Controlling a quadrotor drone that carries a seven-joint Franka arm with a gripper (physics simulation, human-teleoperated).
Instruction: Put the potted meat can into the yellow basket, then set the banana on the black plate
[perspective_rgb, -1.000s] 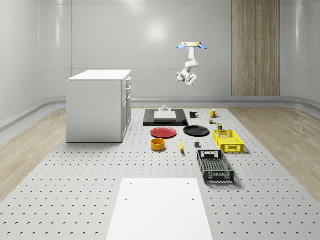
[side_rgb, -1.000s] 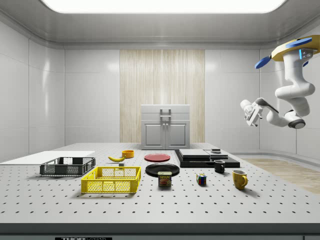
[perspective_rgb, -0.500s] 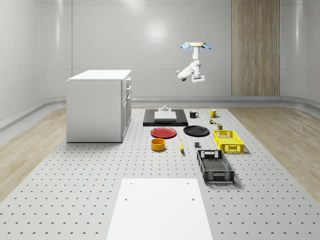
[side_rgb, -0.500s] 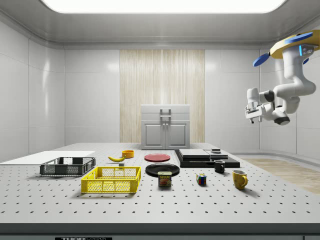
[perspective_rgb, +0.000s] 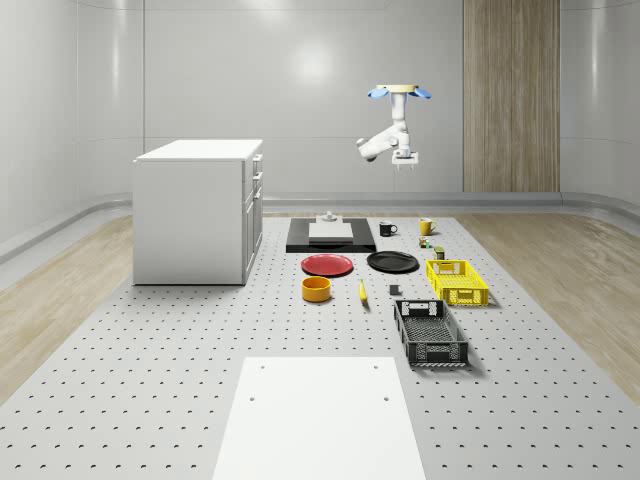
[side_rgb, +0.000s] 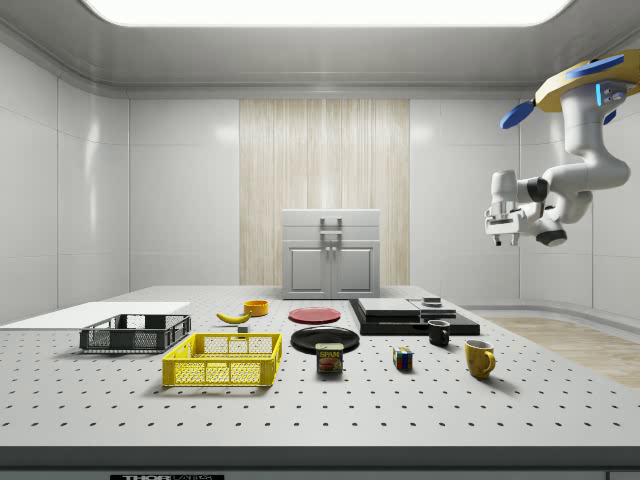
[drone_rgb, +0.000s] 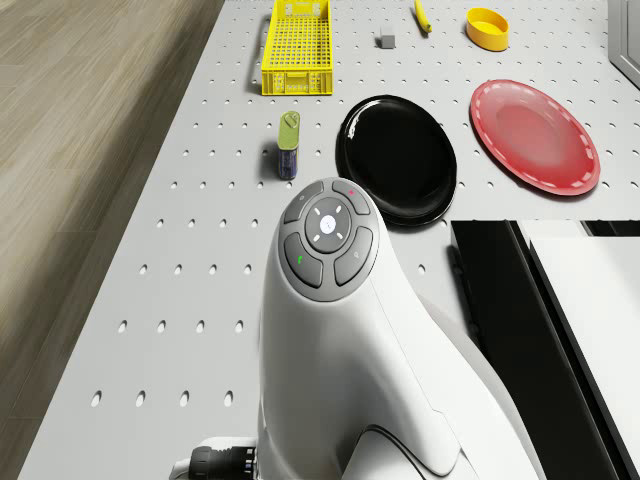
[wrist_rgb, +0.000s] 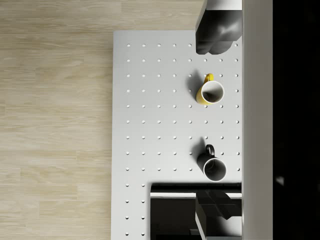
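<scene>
The potted meat can (side_rgb: 330, 358) stands on the table just beyond the yellow basket (side_rgb: 222, 360), also seen as can (drone_rgb: 288, 150) and basket (drone_rgb: 297, 45). The banana (perspective_rgb: 362, 291) lies between the orange bowl and a small grey block. The black plate (perspective_rgb: 392, 262) sits next to the red plate. The drone (perspective_rgb: 399, 91) hovers high over the far end of the table. Its gripper (perspective_rgb: 404, 163) hangs well above the mugs, pointing down, open and holding nothing; in the wrist view the gripper (wrist_rgb: 216, 120) looks down on both mugs.
A white cabinet (perspective_rgb: 195, 210) stands at the whole-scene view's left. A black platform (perspective_rgb: 330, 238) carries a white block. Yellow mug (wrist_rgb: 210, 92), black mug (wrist_rgb: 214, 167), red plate (perspective_rgb: 327, 265), orange bowl (perspective_rgb: 316, 289), black crate (perspective_rgb: 430, 332) and a white sheet (perspective_rgb: 318, 415) lie on the table.
The drone has drifted toward the whole-scene view's right. The arm has swung up and round, so the gripper now points straight down instead of sideways.
</scene>
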